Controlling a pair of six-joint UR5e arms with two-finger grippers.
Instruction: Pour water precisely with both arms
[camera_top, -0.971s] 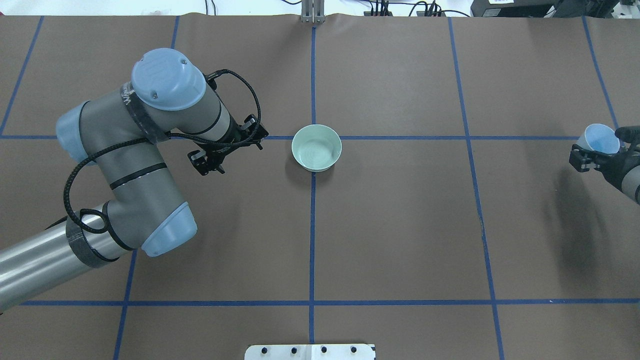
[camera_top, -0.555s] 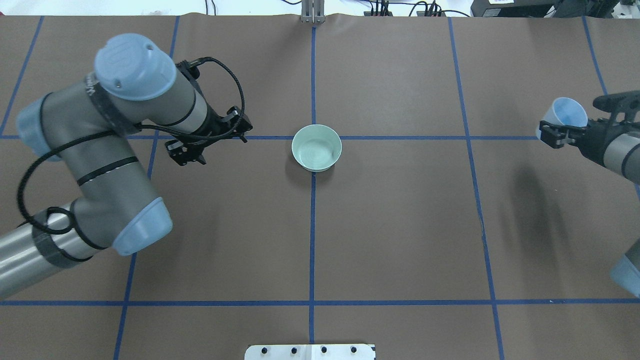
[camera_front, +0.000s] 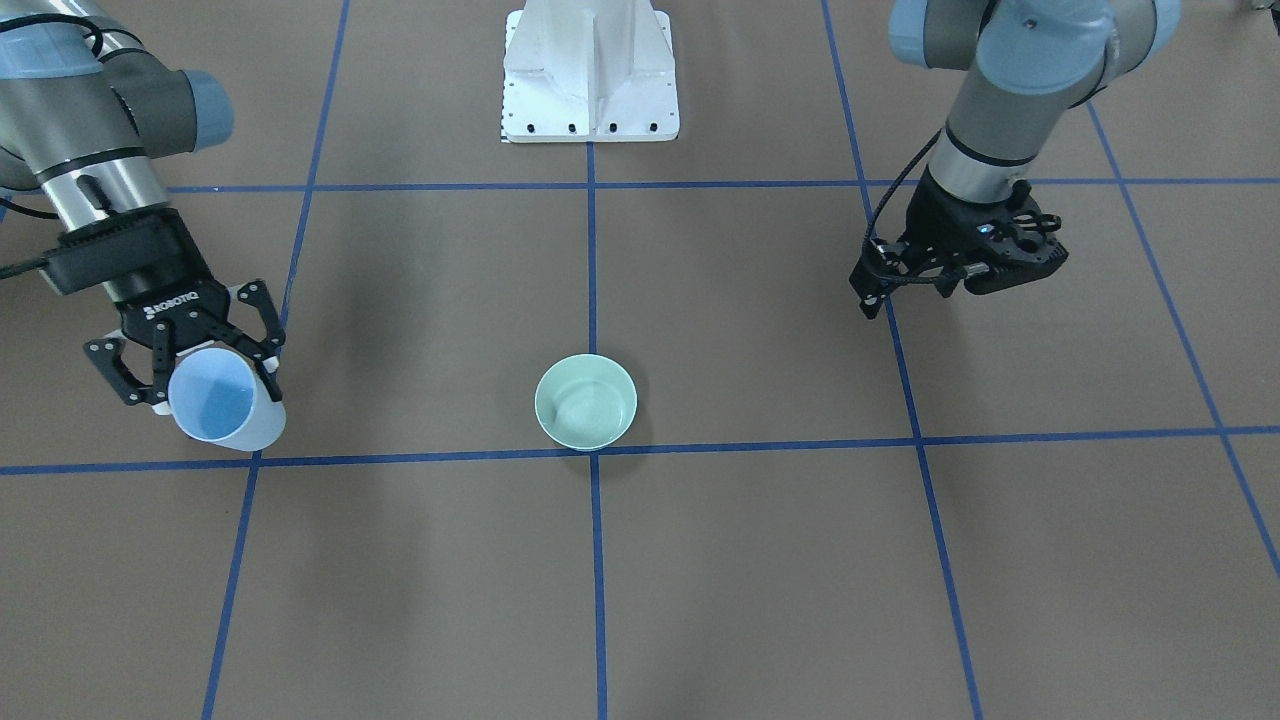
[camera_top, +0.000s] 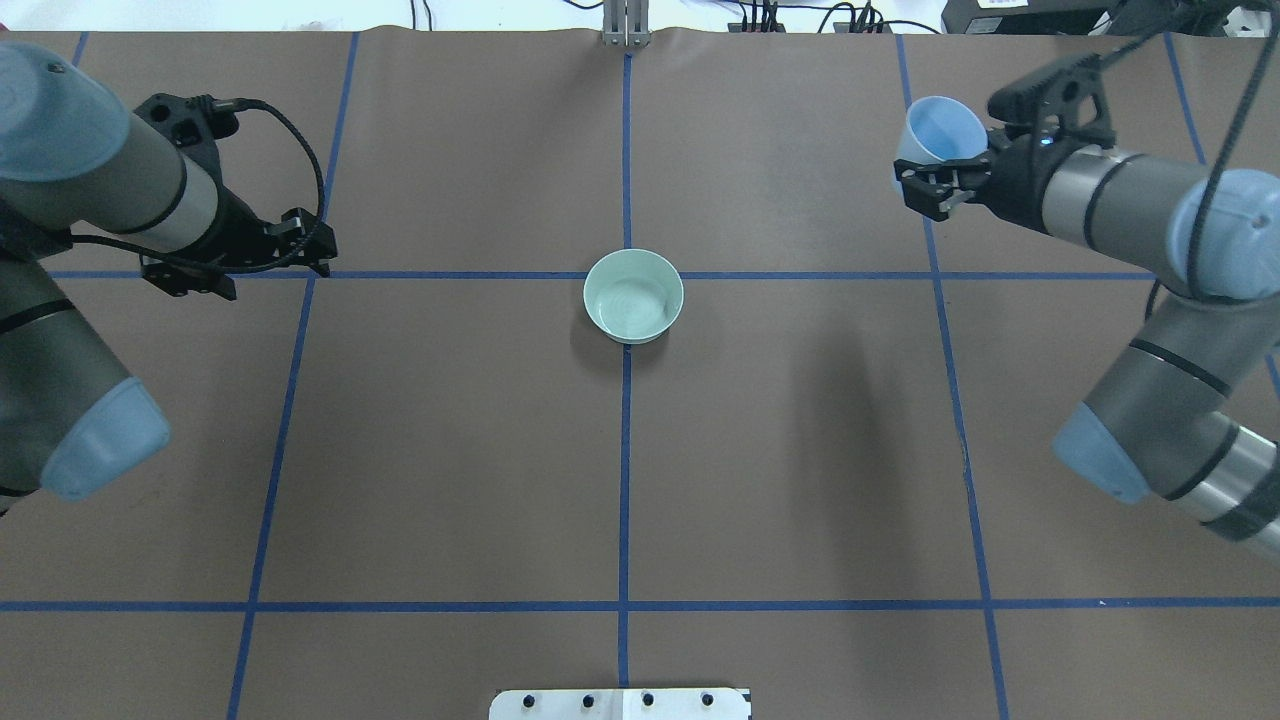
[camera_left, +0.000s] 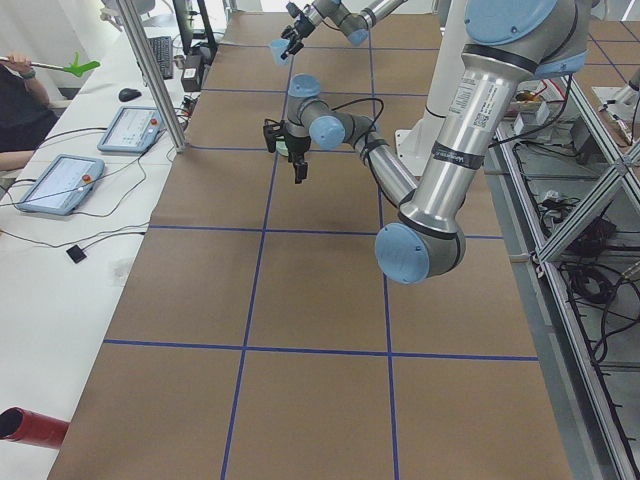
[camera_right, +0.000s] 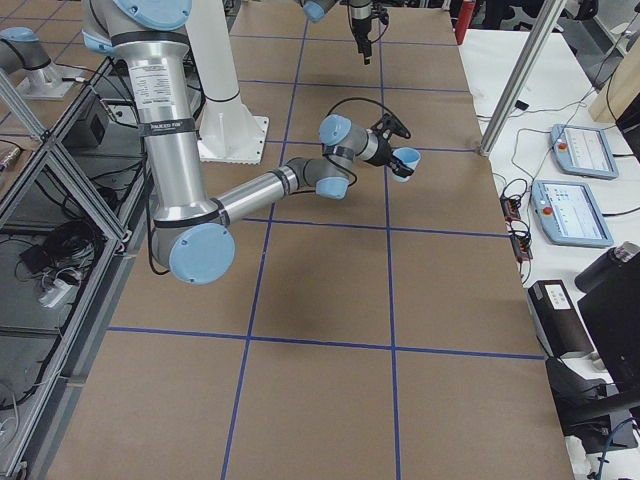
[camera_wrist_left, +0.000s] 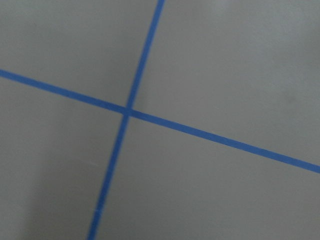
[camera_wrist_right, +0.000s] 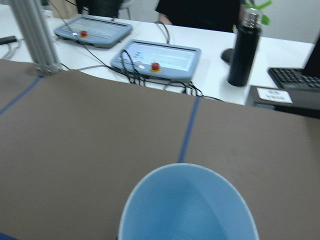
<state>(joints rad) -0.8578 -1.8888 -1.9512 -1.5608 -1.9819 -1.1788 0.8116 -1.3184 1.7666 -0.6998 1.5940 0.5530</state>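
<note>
A pale green bowl (camera_front: 586, 402) (camera_top: 633, 296) stands at the table's centre on a blue tape crossing. My right gripper (camera_top: 945, 165) (camera_front: 200, 385) is shut on a light-blue cup (camera_top: 940, 130) (camera_front: 215, 410) (camera_wrist_right: 187, 205). It holds the cup tilted in the air, far right of the bowl. I cannot tell whether the cup holds water. My left gripper (camera_top: 250, 262) (camera_front: 960, 275) points down, open and empty, far left of the bowl. The left wrist view shows only a blue tape crossing (camera_wrist_left: 127, 111) on the brown table.
The white bolted pedestal (camera_front: 590, 70) (camera_top: 620, 703) stands at the robot's side of the table. Beyond the far edge lie control tablets (camera_wrist_right: 156, 60) and a black bottle (camera_wrist_right: 247, 47). Blue tape lines grid the brown cover.
My left arm has swung left, away from the bowl. My right arm has carried the cup in from the right edge, leftward and toward the far side.
</note>
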